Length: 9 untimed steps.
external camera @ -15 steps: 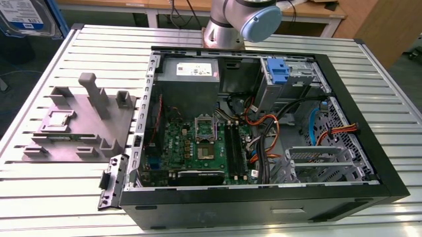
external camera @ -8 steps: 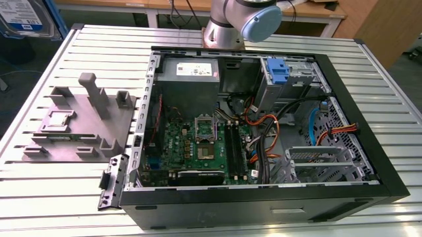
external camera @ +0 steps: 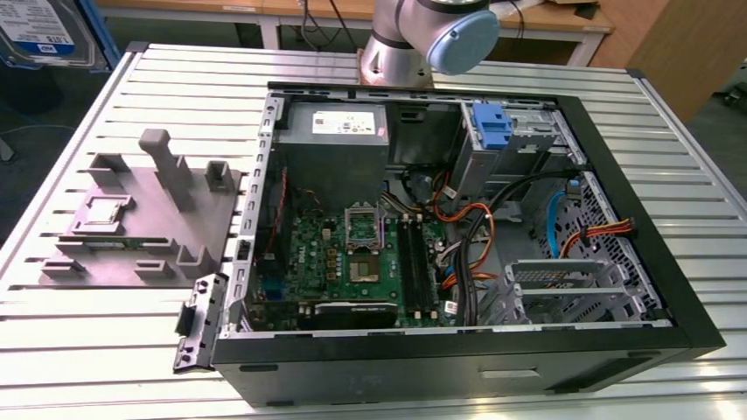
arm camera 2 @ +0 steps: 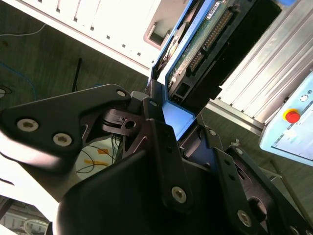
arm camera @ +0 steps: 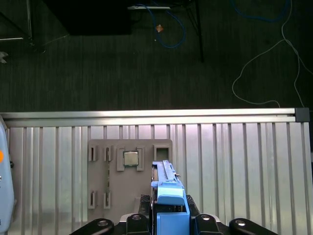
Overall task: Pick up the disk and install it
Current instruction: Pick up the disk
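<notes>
The disk (external camera: 41,31) hangs in the air at the far left corner of the exterior view, a silver drive with a blue-and-white label in a blue carrier. In the first wrist view my gripper (arm camera: 168,224) is shut on the disk (arm camera: 168,196), whose blue carrier sticks out between the black fingers, high above the slatted table (arm camera: 244,166). The second wrist view shows the disk (arm camera 2: 200,46) from its circuit-board side, with the gripper (arm camera 2: 171,115) clamped on the carrier's end.
The open computer case (external camera: 467,350) lies on the table, with a blue bracket (external camera: 496,127) in its upper bay and a metal drive cage (external camera: 572,289) at the exterior view's right. The grey fixture block (external camera: 140,219) stands left of the case. The arm's base (external camera: 403,44) rises behind the case.
</notes>
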Tool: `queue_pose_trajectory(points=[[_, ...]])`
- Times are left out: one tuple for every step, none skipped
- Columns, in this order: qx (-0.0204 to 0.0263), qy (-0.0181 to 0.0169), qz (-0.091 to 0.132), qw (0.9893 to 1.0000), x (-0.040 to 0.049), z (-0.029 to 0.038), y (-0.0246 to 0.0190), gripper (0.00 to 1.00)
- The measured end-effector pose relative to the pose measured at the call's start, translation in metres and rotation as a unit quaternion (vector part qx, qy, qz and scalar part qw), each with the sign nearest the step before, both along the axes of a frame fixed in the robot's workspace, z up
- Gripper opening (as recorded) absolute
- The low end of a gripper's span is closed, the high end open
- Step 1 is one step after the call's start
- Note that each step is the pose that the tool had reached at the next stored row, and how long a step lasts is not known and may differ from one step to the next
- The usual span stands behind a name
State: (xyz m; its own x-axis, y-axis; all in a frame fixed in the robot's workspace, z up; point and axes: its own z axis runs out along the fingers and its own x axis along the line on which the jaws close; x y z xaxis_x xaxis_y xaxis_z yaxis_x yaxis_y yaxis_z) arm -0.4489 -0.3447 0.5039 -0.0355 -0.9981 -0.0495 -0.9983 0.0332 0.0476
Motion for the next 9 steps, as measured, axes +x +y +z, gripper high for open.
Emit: queue_pose_trajectory(points=[[0.0, 0.0, 0.0, 1.0, 0.0, 0.0, 0.0, 0.36], [0.0, 0.0, 0.0, 1.0, 0.0, 0.0, 0.0, 0.36], [0.0, 0.0, 0.0, 1.0, 0.0, 0.0, 0.0, 0.36], [0.0, 0.0, 0.0, 1.0, 0.0, 0.0, 0.0, 0.36], [0.0, 0.0, 0.0, 1.0, 0.0, 0.0, 0.0, 0.36], [0.0, 0.0, 0.0, 1.0, 0.0, 0.0, 0.0, 0.36], [-0.0001, 0.0001, 0.0, 1.0, 0.0, 0.0004, 0.0, 0.36], [-0.0001, 0.0, 0.0, 1.0, 0.0, 0.001, 0.0, 0.36], [-0.0001, 0.0, 0.0, 1.0, 0.0, 0.002, 0.0, 0.36]])
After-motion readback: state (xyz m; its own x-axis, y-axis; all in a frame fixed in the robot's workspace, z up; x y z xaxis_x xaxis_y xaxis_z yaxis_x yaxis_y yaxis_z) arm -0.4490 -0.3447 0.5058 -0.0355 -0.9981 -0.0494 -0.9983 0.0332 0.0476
